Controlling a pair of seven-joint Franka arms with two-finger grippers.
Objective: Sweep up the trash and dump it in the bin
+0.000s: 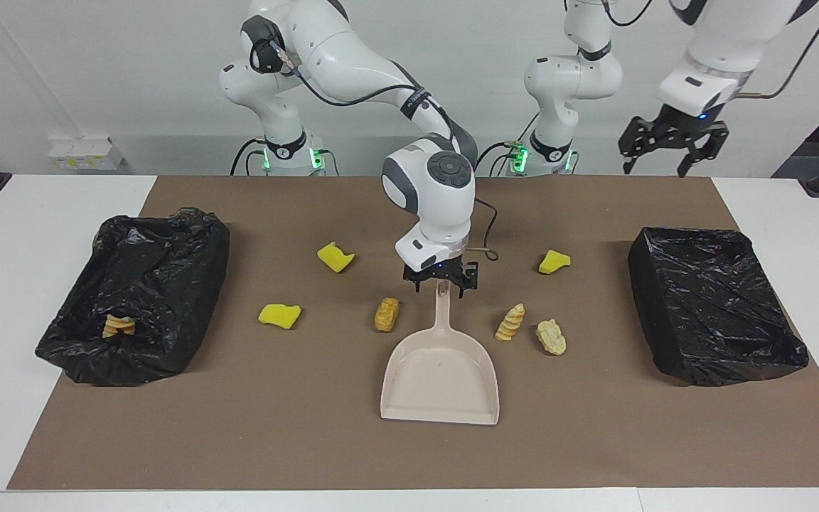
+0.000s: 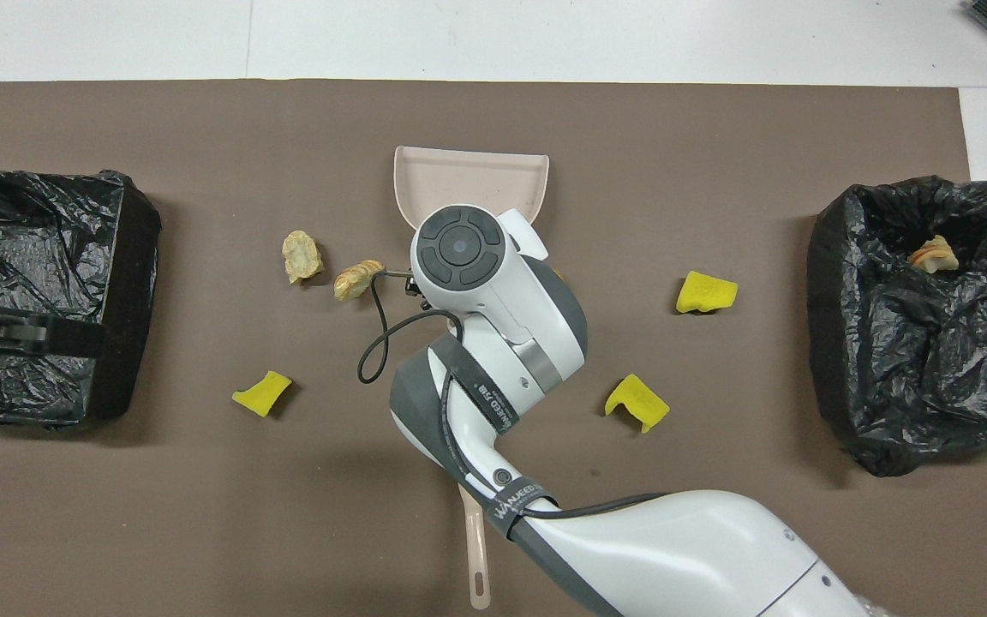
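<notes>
Right gripper at dustpan handle; left gripper raised, jaws wide.

Right gripper (image 1: 441,281) straddled the beige dustpan (image 1: 441,373) handle tip, fingers spread, grip undetermined. Left gripper (image 1: 672,146) hung above the left bin. Trash (image 1: 387,314) lay scattered on the brown mat (image 1: 310,427) beside the dustpan.

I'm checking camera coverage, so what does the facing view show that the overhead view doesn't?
Only facing: the right gripper, open around the dustpan handle; overhead, its arm hides both. Only overhead: a beige tool handle nearer the robots than the dustpan. Both: that dustpan's pan, two black-lined bins, yellow sponge chunks, and the raised left gripper.
</notes>
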